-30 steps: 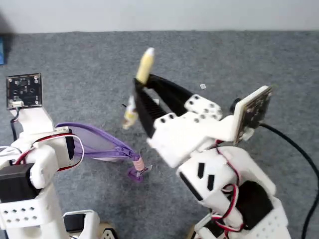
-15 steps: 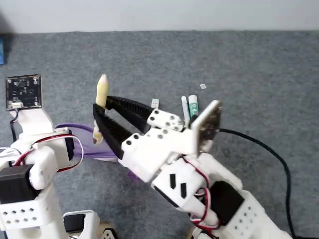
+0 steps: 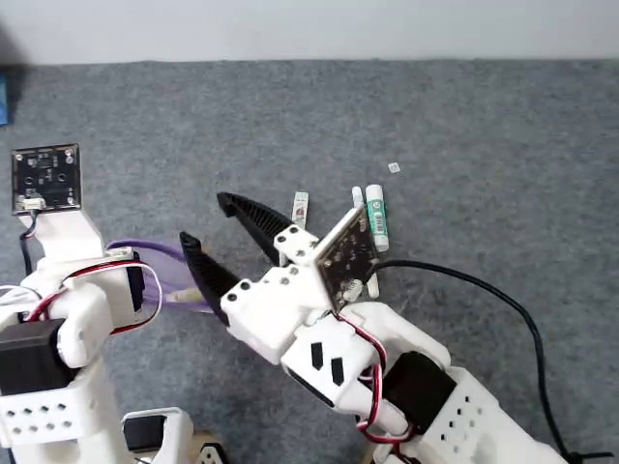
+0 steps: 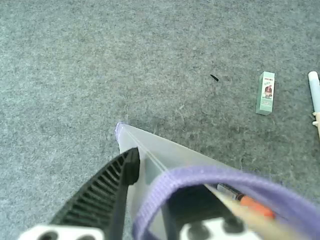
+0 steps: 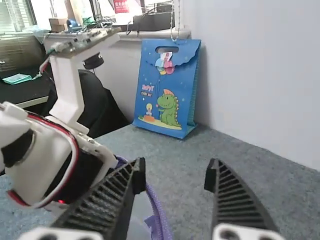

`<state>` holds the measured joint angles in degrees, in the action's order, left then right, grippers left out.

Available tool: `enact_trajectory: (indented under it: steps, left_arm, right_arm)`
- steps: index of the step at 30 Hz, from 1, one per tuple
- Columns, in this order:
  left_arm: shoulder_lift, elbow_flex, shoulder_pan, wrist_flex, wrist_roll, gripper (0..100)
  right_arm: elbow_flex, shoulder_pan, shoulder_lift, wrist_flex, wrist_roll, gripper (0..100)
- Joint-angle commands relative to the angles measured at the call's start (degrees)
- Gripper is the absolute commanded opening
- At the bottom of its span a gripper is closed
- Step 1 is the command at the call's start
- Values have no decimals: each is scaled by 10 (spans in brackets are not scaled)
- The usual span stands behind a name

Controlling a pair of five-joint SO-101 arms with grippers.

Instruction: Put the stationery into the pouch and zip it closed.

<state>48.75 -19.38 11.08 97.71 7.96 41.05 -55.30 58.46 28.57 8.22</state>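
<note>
While right fingers [image 3: 251, 215] gape wide, over pouch [image 4: 165, 157]

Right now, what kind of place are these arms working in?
Probably an office or lab workbench: a grey felt-like table cover, a cluttered ledge in the room behind, and a blue gift bag standing by the white wall.

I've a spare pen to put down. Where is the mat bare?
Bare: the wide carpet right of the green tube, and the stretch beyond the pouch toward the wall. Crowded: between the right end effector, small box and white pen.
</note>
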Motion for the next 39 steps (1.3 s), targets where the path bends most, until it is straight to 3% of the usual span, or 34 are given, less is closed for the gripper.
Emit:
enact_trajectory:
  steps: [1, 8, 19, 22, 27, 39]
  left_arm:
    - [-11, -33, -1, 2, 0, 11]
    - [-10, -33, -1, 2, 0, 11]
    - [-10, -32, -1, 2, 0, 11]
    - [-10, -32, -1, 2, 0, 11]
    - [-10, -32, -1, 2, 0, 11]
    - [-10, -32, 2, 2, 0, 11]
  right_arm:
    - [-55, -5, 4, 17, -5, 136]
    - [-119, 114, 3, 153, -4, 48]
    - [-80, 320, -44, 292, -4, 54]
    - [-81, 354, -115, 307, -4, 123]
    - [-83, 378, -233, 308, -10, 259]
    - [-195, 381, -477, 265, -28, 180]
